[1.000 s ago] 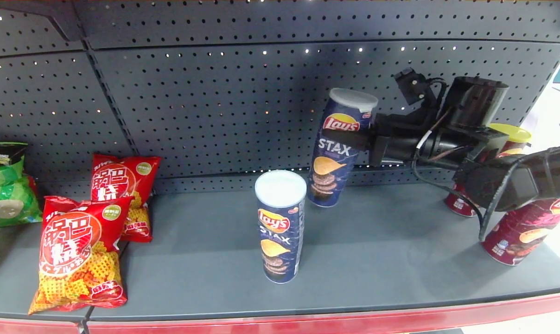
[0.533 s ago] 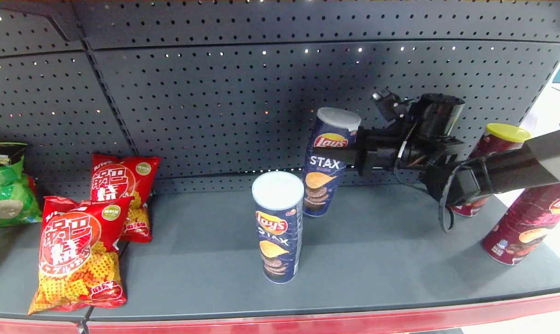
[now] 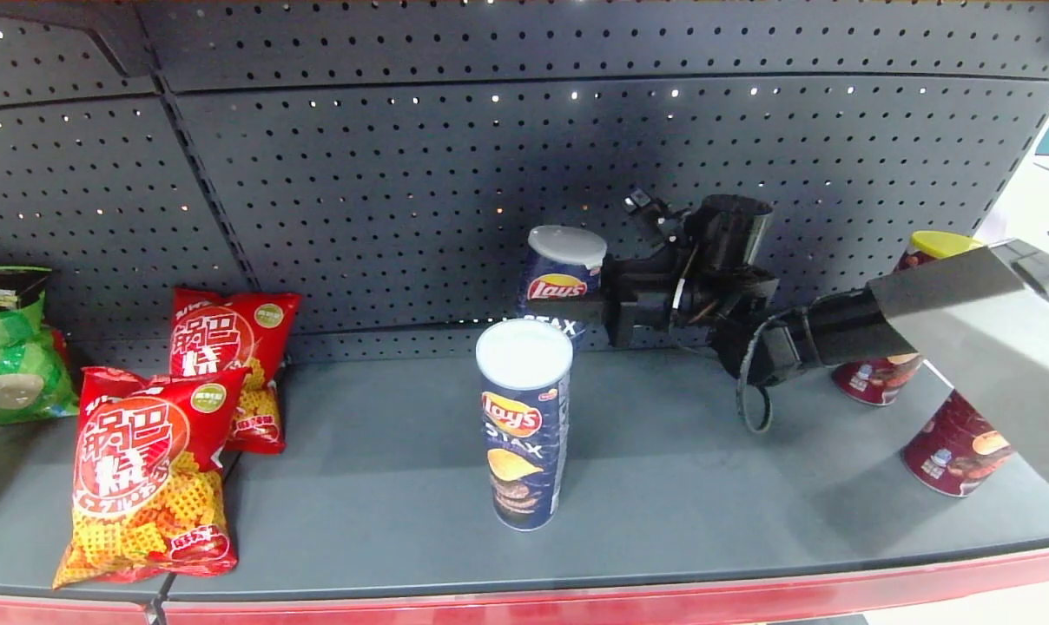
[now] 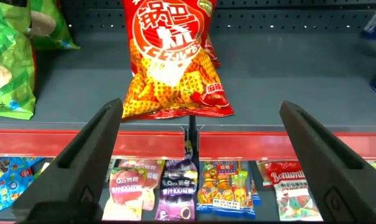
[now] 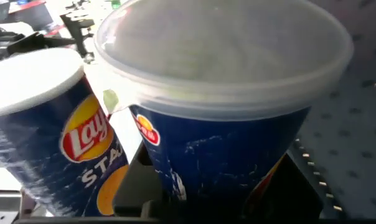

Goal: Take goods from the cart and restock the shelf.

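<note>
The right hand is clenched around a blue chip can, held nearly upright near the back of the shelf. It is just behind a second blue can, at that can's 1 o'clock. The left hand is released, its fingers spread wide, facing a red snack bag at the shelf's front edge.

Head camera looks down across the shelf; right wrist camera sits close behind its pincer, sharing the can it clasps.

Claw, fingers spread, faces red snack bag.
</note>
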`<state>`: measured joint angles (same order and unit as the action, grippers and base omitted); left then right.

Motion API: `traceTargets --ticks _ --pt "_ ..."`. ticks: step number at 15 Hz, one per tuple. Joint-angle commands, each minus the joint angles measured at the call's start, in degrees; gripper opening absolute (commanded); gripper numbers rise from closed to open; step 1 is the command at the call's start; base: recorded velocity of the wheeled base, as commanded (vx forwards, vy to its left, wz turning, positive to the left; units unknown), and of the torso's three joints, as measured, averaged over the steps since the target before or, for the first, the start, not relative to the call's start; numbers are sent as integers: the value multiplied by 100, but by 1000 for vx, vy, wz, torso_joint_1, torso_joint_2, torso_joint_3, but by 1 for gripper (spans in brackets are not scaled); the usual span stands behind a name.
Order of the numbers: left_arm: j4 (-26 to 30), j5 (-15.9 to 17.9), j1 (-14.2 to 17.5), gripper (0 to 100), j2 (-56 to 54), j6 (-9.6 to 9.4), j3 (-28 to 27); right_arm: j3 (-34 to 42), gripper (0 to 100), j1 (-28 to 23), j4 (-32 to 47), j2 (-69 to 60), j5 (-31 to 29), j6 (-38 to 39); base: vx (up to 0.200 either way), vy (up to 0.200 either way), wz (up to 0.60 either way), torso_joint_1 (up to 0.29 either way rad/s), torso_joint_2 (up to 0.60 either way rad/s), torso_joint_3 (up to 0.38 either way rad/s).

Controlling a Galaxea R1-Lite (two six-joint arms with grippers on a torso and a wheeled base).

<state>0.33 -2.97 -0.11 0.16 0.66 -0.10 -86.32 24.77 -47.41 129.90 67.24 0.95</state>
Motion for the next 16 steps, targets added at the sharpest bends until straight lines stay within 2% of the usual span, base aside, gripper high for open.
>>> traceTargets --ticks 1,8,16 --pt "2 -1 2 100 11 4 1 -16 0 80 -5 158 -1 -7 0 0 0 0 0 0" --pt "2 -1 2 100 2 4 1 -236 0 -34 4 334 8 -7 0 0 0 0 0 0" --pt "2 -1 2 100 2 4 1 80 0 -7 4 343 -1 -34 0 0 0 0 0 0"
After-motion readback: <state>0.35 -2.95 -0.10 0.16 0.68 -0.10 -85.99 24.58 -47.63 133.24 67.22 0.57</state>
